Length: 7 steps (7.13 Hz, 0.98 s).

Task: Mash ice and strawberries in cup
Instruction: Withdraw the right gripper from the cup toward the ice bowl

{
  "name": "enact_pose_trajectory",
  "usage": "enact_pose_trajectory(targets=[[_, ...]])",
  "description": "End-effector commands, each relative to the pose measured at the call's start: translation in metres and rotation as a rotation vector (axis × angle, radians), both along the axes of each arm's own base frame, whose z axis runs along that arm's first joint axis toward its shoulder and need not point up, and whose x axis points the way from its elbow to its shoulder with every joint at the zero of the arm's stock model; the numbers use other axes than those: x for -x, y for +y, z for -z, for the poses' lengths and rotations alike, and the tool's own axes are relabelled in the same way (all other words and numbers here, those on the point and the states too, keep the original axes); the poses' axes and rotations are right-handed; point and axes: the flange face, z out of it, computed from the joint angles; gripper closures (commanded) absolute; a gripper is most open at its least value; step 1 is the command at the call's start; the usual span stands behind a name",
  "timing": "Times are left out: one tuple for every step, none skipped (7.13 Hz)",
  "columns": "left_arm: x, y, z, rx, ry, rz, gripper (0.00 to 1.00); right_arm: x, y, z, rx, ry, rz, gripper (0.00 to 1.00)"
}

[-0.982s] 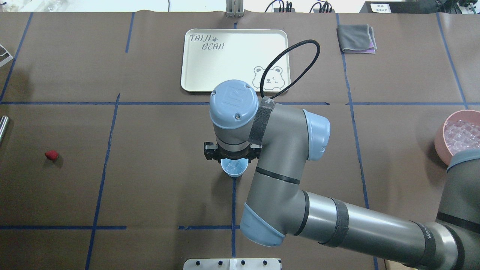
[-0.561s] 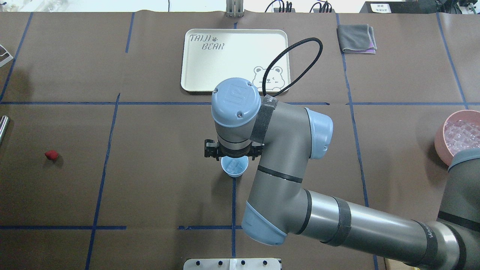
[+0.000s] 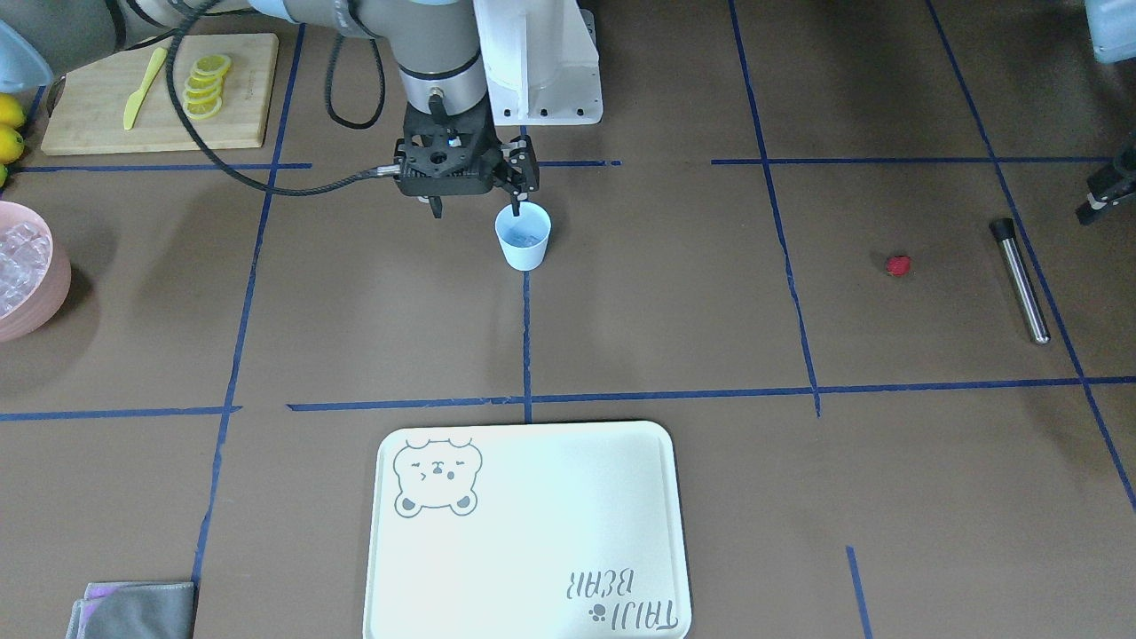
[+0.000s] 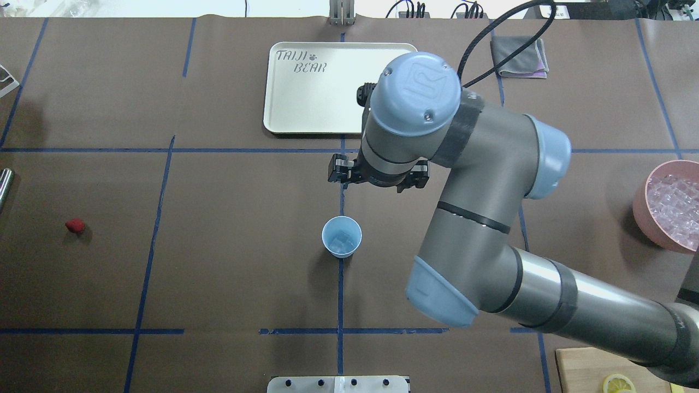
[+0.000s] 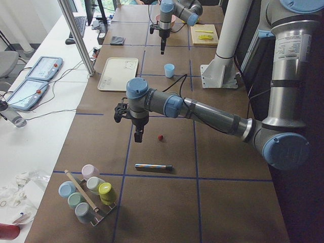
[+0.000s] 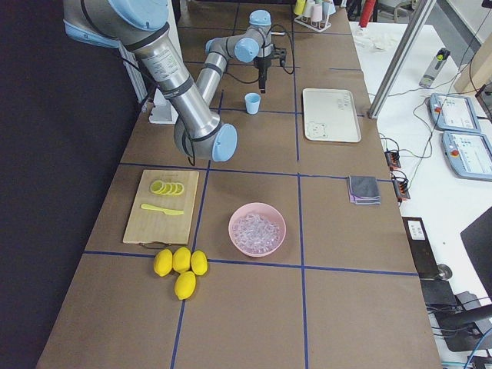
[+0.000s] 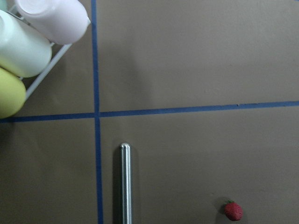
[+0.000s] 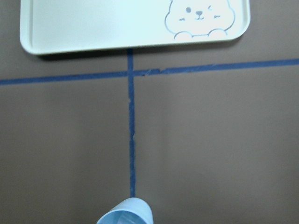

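up beside the cup (image 4: 341, 236), i logged my right gripper (image 3: 475, 211) empty, fingers apart; ice (image 4: 342, 240) sat inside; left gripper (image 5: 137, 135) state: open.

Cup (image 8: 125, 213) cut off at rt wrist view's btm edge.

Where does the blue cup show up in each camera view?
Front-facing: cup upper centre.
Overhead: cup near dead centre.
Exterior left: cup far, upper middle.
Exterior right: cup far, upper middle.
Right wrist: cup rim only, at the bottom edge.
Left wrist: not in it.
Shared landmark: the bear tray, just past the cup from the robot.
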Motion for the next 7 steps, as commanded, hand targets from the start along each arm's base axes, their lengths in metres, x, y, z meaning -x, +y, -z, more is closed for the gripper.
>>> enact_pose_trajectory(targets=[[-0.016,0.015,0.007,-0.028,0.010,-0.026,0.00,-0.082,-0.028,-0.025,-0.027,-0.012,-0.044,0.01],[-0.023,0.031,-0.002,-0.036,0.030,-0.001,0.00,-0.124,-0.052,-0.047,-0.031,-0.005,-0.026,0.01],[-0.040,0.041,-0.008,-0.027,0.042,0.036,0.00,-0.161,-0.070,-0.063,-0.068,0.003,0.006,0.01],[-0.062,0.048,-0.006,-0.015,0.049,0.075,0.00,-0.198,-0.085,-0.087,-0.074,0.016,0.015,0.01],[-0.087,0.055,-0.005,-0.016,0.045,0.106,0.00,-0.229,-0.095,-0.104,-0.098,0.026,0.036,0.01],[-0.108,0.057,-0.010,-0.027,0.037,0.125,0.00,-0.257,-0.101,-0.129,-0.110,0.045,0.049,0.01],[-0.121,0.056,-0.027,-0.040,0.032,0.136,0.00,-0.290,-0.108,-0.155,-0.134,0.061,0.080,0.01]])
